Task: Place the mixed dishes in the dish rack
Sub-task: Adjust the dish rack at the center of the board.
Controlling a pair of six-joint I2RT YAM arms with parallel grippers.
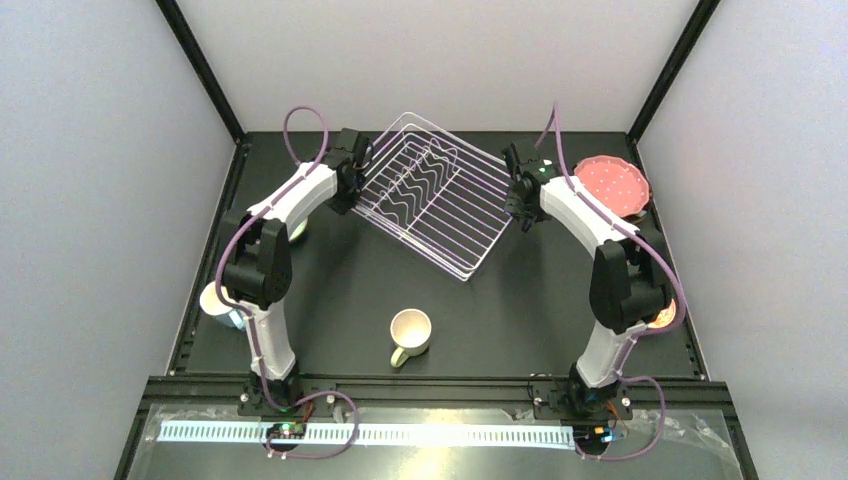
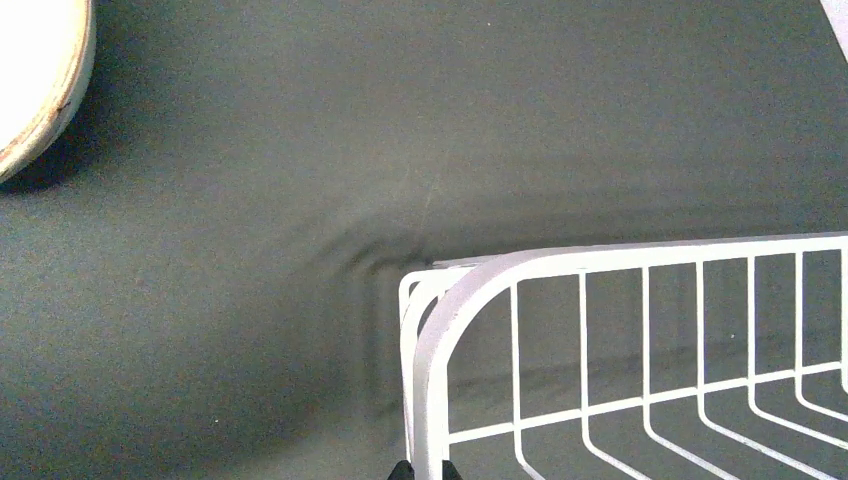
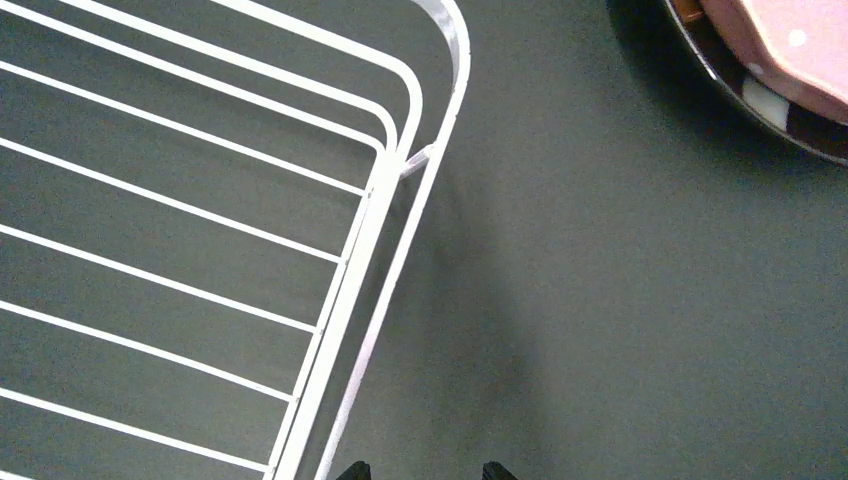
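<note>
Honestly, what worries me is the dish rack swinging. It sits skewed on the worktop, towards the far side, with an arm at each of two opposite corners, and only one arm seems to have hold of it. The left tool is pinched narrow, with the rim wire of the near corner between its fingertips. The right tool stands fairly wide, and from its own camera the rim runs just beside its fingers, not between them.

If the left arm pulls or lifts now, I'd expect the rack to pivot about that one pinched wire. The thin, slick rim could also slip out of the tool. The dark covering is puckered into folds right at the gripped corner, so dragging the rack may bunch it further and snag the feet. On the right, closing without shifting over would, I think, catch nothing or nudge the rack sideways. A swing that way would carry it towards the pink dotted plate, which lies on a dark-rimmed plate near that corner.

The rack is a white wire basket with rounded corners, a floor of parallel bars and a row of wavy upright prongs inside. Nothing is loaded in it. The cream mug stands well apart, nearer the arm bases.
</note>
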